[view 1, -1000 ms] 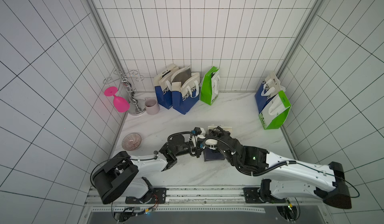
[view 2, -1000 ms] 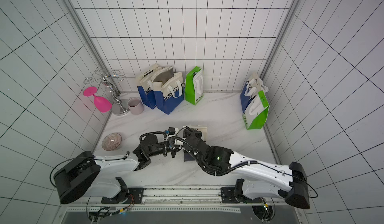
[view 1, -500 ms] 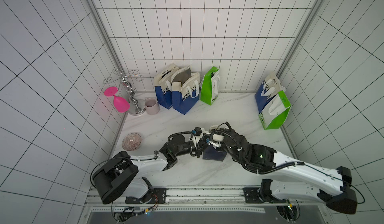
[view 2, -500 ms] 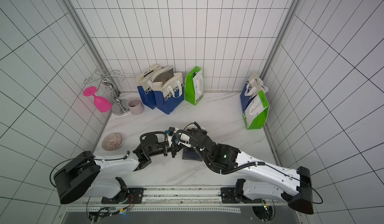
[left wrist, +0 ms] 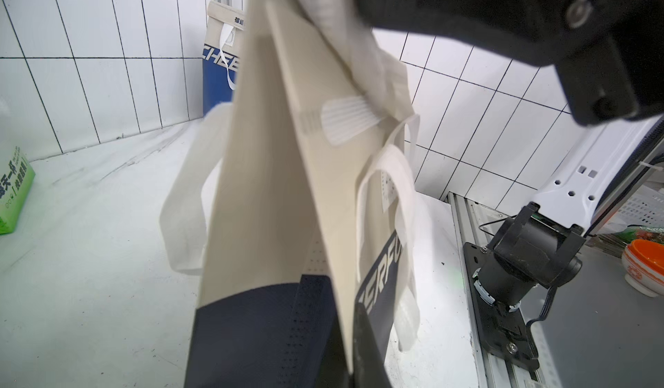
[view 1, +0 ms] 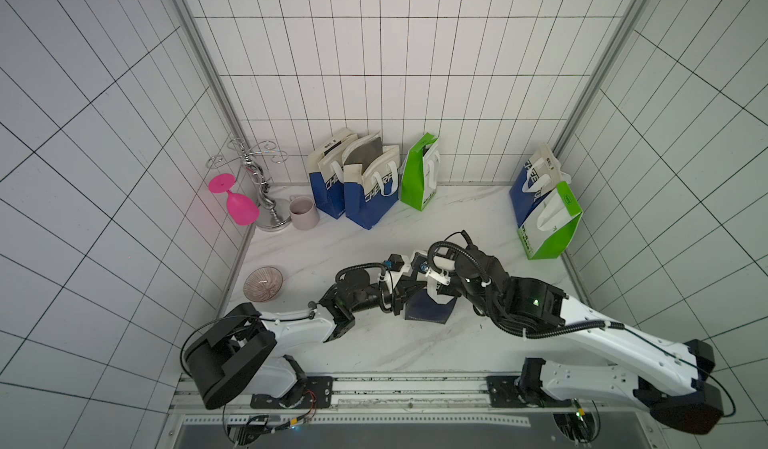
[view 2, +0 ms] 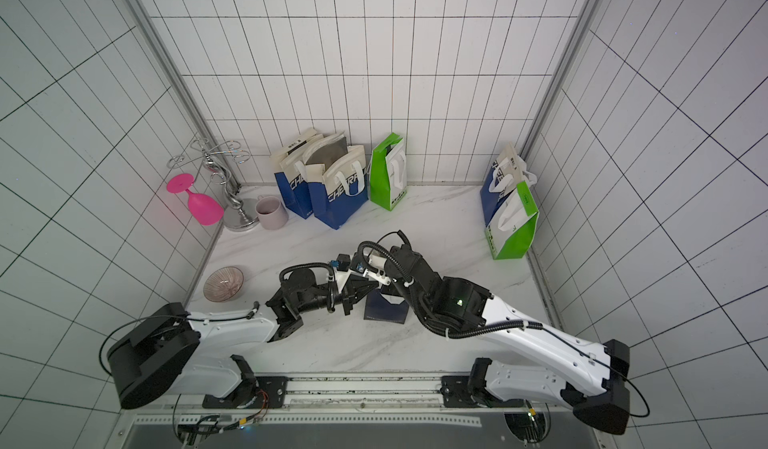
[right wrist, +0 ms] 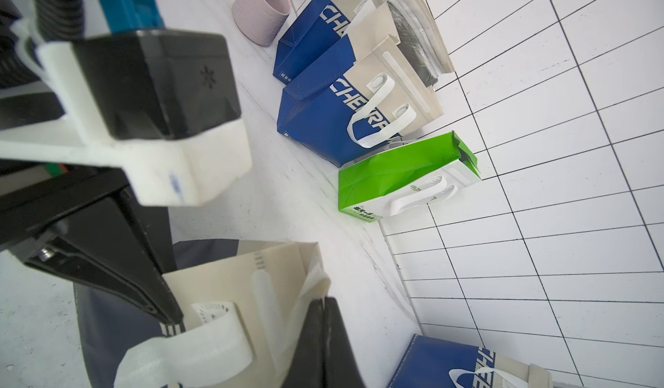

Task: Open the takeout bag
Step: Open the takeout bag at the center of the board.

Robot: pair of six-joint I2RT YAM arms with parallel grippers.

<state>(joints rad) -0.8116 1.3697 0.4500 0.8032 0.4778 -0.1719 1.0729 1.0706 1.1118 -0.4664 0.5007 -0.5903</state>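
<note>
The takeout bag (view 1: 428, 313) (view 2: 384, 312), navy below and beige above with white handles, stands on the marble table between my two arms. My left gripper (view 1: 409, 292) (view 2: 360, 291) is shut on one beige wall of the bag near its top edge, seen close in the left wrist view (left wrist: 354, 357). My right gripper (view 1: 437, 289) (right wrist: 325, 309) is shut on the opposite rim of the bag (right wrist: 222, 285), pinching a thin white strip. The mouth gapes a little between the two grips. A white handle (left wrist: 391, 195) hangs loose.
Two blue and beige bags (view 1: 365, 185) and a green bag (view 1: 419, 176) line the back wall. A blue bag (view 1: 530, 185) and a green and white bag (view 1: 548, 226) stand at the right. At left are a pink glass (view 1: 237, 203), wire rack (view 1: 262, 185), mug (view 1: 303, 213) and bowl (view 1: 263, 284).
My right arm has risen a little and turned its gripper. The left arm has hardly moved. Both grips stay shut.
</note>
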